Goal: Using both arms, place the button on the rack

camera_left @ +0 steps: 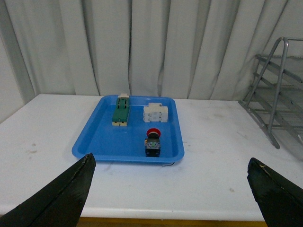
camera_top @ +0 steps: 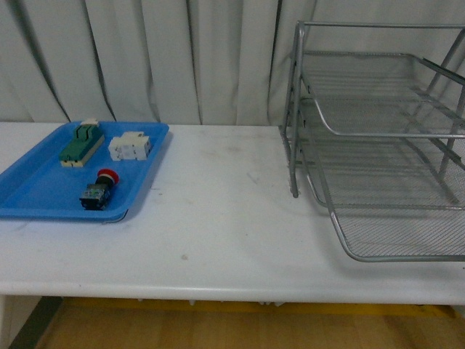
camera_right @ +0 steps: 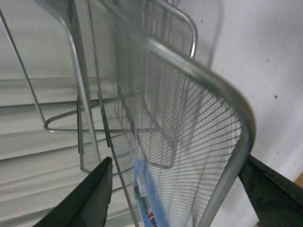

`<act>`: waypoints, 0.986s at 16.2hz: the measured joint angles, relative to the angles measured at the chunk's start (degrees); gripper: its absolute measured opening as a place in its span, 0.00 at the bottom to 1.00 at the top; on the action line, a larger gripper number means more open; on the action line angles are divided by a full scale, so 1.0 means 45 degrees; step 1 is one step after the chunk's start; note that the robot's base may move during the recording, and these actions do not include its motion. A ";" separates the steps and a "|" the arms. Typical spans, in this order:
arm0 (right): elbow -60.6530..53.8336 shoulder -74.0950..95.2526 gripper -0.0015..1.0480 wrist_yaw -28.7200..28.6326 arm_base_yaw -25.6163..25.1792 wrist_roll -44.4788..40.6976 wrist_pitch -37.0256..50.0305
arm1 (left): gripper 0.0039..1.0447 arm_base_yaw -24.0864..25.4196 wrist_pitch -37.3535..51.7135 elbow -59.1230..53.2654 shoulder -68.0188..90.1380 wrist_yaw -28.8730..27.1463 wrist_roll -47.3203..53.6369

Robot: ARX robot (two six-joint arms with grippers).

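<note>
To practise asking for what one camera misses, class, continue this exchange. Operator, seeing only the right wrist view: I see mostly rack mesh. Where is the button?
Observer: The button lies in the blue tray on the table's left side; the rack stands on the right.
Operator: Anything crowding it?
Observer: No. The green-and-cream component and white terminal block sit behind it, apart.
Operator: Left gripper?
Observer: The left gripper is open, empty, facing the tray.
</note>
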 joint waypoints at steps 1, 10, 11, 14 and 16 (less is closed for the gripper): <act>-0.0282 -0.0510 0.87 -0.0151 -0.0005 0.0039 0.0005 | 0.94 0.0000 0.0000 0.0000 0.0000 0.0000 0.0000; -0.3235 -1.0661 0.79 -0.1195 -0.2579 -0.2302 -0.4352 | 0.94 0.0000 0.0010 0.0000 0.0000 0.0005 0.0000; -0.3138 -1.3702 0.67 -0.1132 -0.2856 -0.6120 -0.7014 | 0.94 0.0000 0.0000 0.0000 0.0000 0.0005 0.0000; -0.3007 -1.8268 0.41 -0.1418 -0.3016 -1.3187 -1.1283 | 0.94 0.0000 0.0005 0.0000 0.0000 0.0000 0.0000; -0.3143 -1.9079 0.30 -0.1399 -0.3002 -1.4955 -1.1851 | 0.94 0.0000 0.0000 0.0000 0.0000 0.0000 -0.0005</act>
